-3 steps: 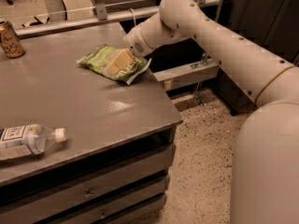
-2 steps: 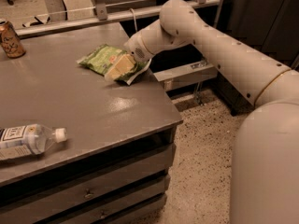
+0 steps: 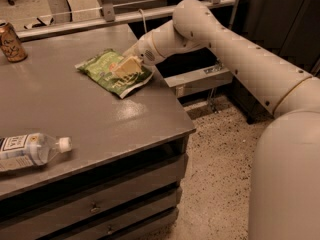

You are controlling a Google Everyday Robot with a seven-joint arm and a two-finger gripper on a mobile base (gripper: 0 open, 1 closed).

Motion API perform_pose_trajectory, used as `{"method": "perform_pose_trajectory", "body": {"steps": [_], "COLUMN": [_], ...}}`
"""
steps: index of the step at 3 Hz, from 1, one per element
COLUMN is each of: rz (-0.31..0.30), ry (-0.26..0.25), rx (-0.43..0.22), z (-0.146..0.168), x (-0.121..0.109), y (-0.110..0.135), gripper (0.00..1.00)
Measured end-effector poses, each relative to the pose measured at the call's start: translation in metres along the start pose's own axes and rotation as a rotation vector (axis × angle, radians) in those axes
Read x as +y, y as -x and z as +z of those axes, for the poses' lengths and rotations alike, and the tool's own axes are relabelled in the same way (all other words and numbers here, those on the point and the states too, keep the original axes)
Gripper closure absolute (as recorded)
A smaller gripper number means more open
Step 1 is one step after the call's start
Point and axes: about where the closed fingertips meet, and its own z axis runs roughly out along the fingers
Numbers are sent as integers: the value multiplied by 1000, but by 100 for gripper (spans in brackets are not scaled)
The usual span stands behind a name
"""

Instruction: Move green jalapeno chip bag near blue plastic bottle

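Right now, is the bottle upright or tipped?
Tipped: blue plastic bottle lies on its side; gripper is at the green chip bag.

Your gripper point(image 3: 125, 66) sits on the green jalapeno chip bag point(image 3: 107, 76). From the bag toward the blue plastic bottle point(image 3: 30, 151), only open table point(image 3: 100, 119) lies between. The can point(image 3: 11, 41) stands well apart from the bag, off that path.
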Motion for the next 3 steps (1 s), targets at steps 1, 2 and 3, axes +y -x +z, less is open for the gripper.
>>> {"method": "perform_pose_trajectory", "body": {"steps": [1, 2, 3], "rz": [-17, -34, -41], "ry": [0, 13, 36], "rx": [-24, -40, -34], "z": [-7, -10, -7], "x": [2, 11, 22], "y": [10, 18, 17], "gripper": [64, 87, 100]}}
